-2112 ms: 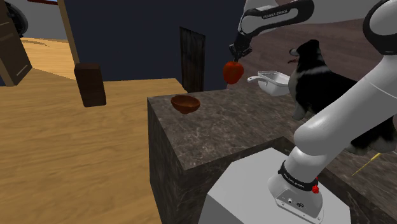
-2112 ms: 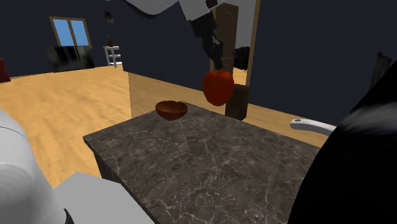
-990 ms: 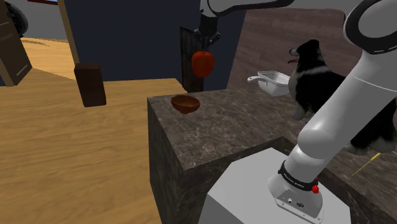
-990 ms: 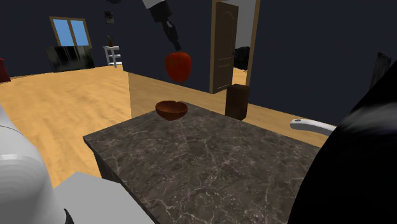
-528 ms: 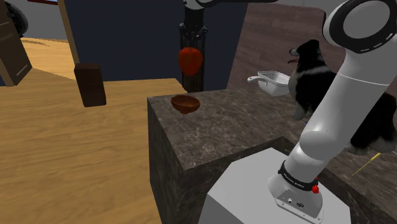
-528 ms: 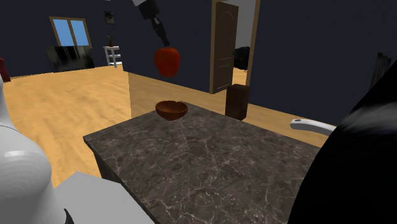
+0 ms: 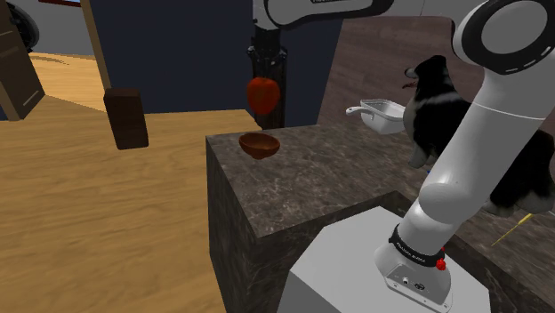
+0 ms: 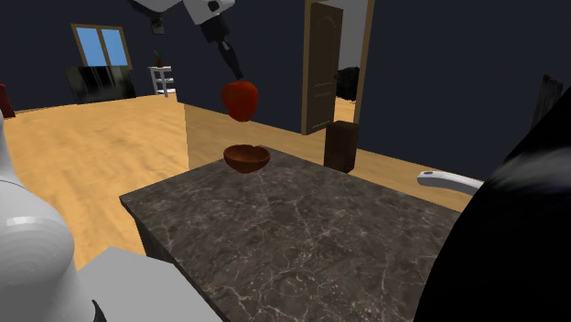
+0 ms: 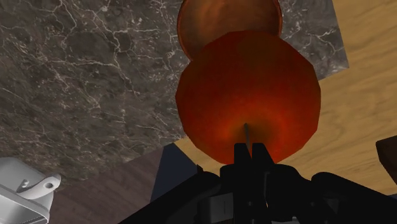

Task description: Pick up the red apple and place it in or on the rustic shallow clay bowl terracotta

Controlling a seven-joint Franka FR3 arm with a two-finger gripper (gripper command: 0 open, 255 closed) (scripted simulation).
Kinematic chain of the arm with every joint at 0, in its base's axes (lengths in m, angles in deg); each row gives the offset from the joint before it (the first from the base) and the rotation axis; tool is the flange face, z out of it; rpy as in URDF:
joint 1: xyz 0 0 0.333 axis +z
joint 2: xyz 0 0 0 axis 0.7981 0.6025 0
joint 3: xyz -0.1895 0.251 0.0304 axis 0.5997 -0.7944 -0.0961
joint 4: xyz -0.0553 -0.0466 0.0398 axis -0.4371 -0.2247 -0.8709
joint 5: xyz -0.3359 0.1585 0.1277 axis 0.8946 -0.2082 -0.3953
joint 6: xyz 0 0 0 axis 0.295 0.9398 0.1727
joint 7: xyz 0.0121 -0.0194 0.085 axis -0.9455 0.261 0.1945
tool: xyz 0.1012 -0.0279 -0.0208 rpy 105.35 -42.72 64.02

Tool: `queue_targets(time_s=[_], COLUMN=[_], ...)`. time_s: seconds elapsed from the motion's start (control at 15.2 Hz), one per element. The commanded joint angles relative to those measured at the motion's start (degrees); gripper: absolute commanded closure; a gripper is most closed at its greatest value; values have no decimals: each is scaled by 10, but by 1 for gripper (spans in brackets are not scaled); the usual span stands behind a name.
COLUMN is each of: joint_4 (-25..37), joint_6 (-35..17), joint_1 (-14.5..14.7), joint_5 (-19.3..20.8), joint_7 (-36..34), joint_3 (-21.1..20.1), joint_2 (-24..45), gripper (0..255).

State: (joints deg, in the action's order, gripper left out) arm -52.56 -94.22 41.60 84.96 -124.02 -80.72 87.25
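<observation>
- Red shading to orange, glossy and slightly faceted: the red apple [image 9: 248,95] hangs in the air from my claw [image 9: 250,156], stem end up, with a thin dark stem showing just ahead of my fingers.
- My claw is closed on the apple's top. The two black fingers sit almost together at the stem, so the grip covers only a small part of the fruit.
- In the shoulder view the apple [image 7: 262,92] is straight above the shallow bowl [image 7: 259,144], well clear of it. The second exterior view shows the same, apple [image 8: 240,99] over bowl [image 8: 247,157] with open air between.
- Along my claw, the bowl [image 9: 229,16] shows partly past the apple, so I judge I am nearly over it but perhaps not dead centre.
- The step in hand is the carry ending over the bowl. Next I should trim that offset, lower straight down until the apple is just above the bowl's floor, and then open.
- The bowl is reddish-brown, low-walled and empty. A round apple dropped from this height could bounce or roll out.
- The bowl sits near the corner of the dark marbled worktop [image 7: 338,178], with wooden floor [image 7: 107,213] beyond the edge.
- A white pan [image 7: 382,113] and a black-and-white dog [image 7: 436,98] are well apart from the bowl.
</observation>
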Motion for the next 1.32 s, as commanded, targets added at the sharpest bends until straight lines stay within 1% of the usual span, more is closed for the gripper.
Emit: queue_targets(time_s=[0.0,0.66,1.25], joint_4=[-14,-87,-142], joint_6=[-14,-83,-145], joint_1=[-1,-3,-5], joint_5=[2,14,34], joint_7=[-5,-34,-66], joint_3=[1,3,6], joint_2=[0,2,15], gripper=[255,255,255])
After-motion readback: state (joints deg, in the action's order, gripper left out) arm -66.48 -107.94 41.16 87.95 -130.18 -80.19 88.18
